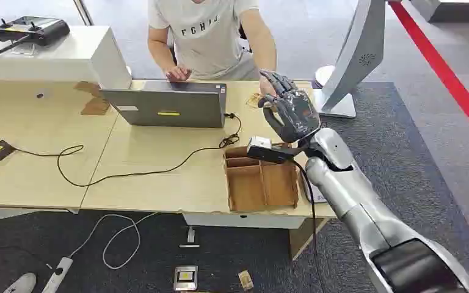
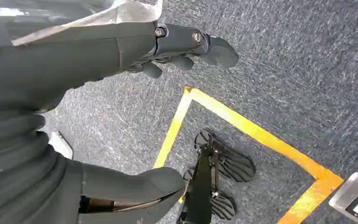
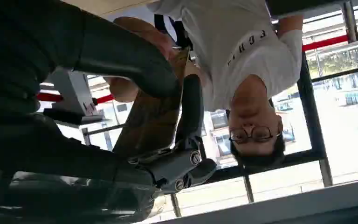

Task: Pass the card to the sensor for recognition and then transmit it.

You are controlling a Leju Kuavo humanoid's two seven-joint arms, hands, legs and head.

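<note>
A: Right hand [image 1: 290,113]?

B: Raised above the far right corner of the table [image 1: 159,177], palm toward the person [image 1: 204,30] sitting behind the laptop [image 1: 168,105]. From the wrist, a flat brown card [image 3: 151,119] lies between thumb and fingers. I read that as a pinch, closed on the card.

A: Why so high and so far forward?

B: It looks like a handover reach. The person's hand [image 1: 269,91] is right at the robot's fingertips, and in the wrist view skin shows just beside the card's far edge. I cannot tell if they are gripping it or only touching it.

A: Why held by the edge?

B: My guess is that it leaves most of the face free, for reading and for someone else to take hold of.

A: Sensor?

B: I cannot tell which item it is. A wooden tray [image 1: 261,186] sits under the forearm, and cables run across the table. Nothing is clearly marked as a reader.

A: Stage, then?

B: Probably the transmit part, judging by the hand being aimed at a person, not at a device.

A: Left hand [image 2: 74,60]?

B: Hanging over grey carpet [image 2: 284,70], fingers loosely apart from the thumb, holding nothing. It has no job in this step.

A: Risk?

B: If the hand lets go before the person has a proper grip, the card drops to the table edge or the floor
</note>
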